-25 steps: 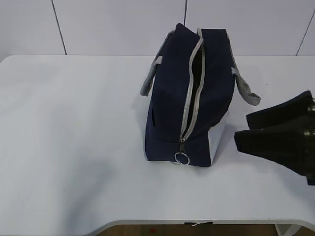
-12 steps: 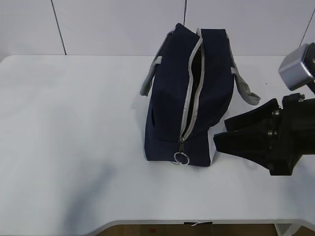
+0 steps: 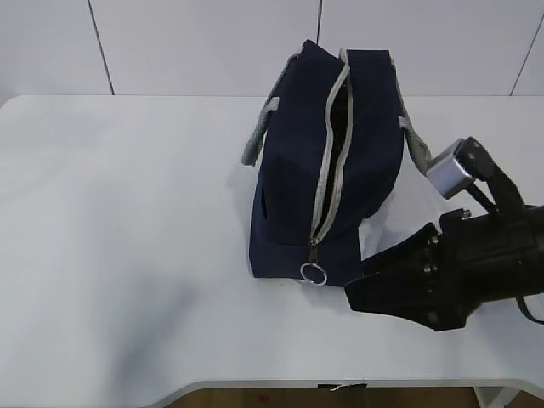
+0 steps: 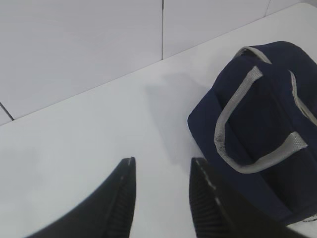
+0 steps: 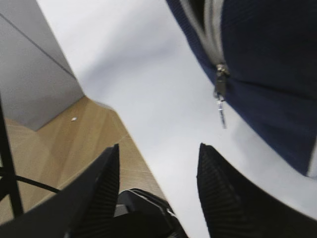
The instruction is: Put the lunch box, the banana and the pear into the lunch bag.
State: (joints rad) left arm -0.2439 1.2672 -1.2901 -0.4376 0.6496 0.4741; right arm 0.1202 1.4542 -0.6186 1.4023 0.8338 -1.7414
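Note:
The navy lunch bag [image 3: 289, 187] stands mid-table, its grey zipper parted in a narrow slit along the top, the ring pull [image 3: 314, 273] hanging at the near end. My right gripper [image 3: 357, 285] is open and empty, its tips pointing left at the bag's near right corner, close to it. The right wrist view shows the open gripper [image 5: 159, 146] below the bag [image 5: 267, 59] and its zipper pull [image 5: 220, 101]. My left gripper [image 4: 163, 159] is open over bare table, left of the bag [image 4: 257, 124]. The lunch box, the banana and the pear are out of view.
The white table [image 3: 127, 212] stretches wide to the left of the bag. Grey handles [image 3: 255, 140] hang off both sides of the bag. The table's front edge and the wooden floor [image 5: 59, 144] show beside my right gripper in its wrist view. A white wall stands behind.
My right gripper has come in from the right edge, moving left and down to the bag's near right corner. The bag has not moved.

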